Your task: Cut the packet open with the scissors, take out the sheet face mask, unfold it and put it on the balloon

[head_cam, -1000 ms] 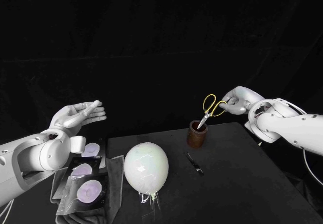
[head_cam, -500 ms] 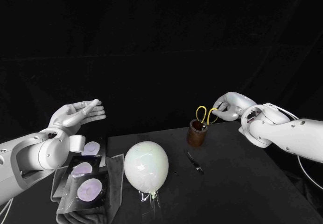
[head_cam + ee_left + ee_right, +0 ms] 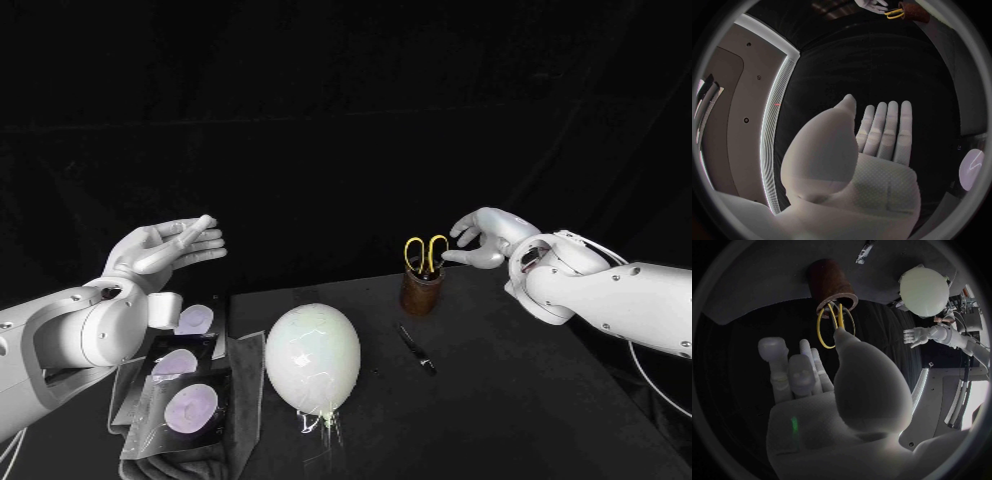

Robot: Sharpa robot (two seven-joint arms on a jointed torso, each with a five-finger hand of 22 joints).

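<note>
From the head view, the scissors stand in the brown cup at the back of the table; their blades are hidden inside it and the yellow handles poke out the top. The right hand is just beside the handles with its fingers apart; it is too close to tell if the thumb touches them. A second ago this hand held the scissors up in the air above the cup; now they are down in it. The left hand is up in the air, flat and holding nothing, just as before. The balloon lies near the front; the mask packets lie beside it under the left arm, which covers part of them; a thin dark stick lies in front of the cup, right of the balloon, too small to make out.

In the left wrist view, the left hand has straight fingers side by side and grips nothing; a pale round shape is cut off at the rim, and I cannot tell what it is.

In the right wrist view, the right hand is spread; its thumb tip covers part of the handles of the scissors, so I cannot tell if it touches them; the balloon lies further off.
</note>
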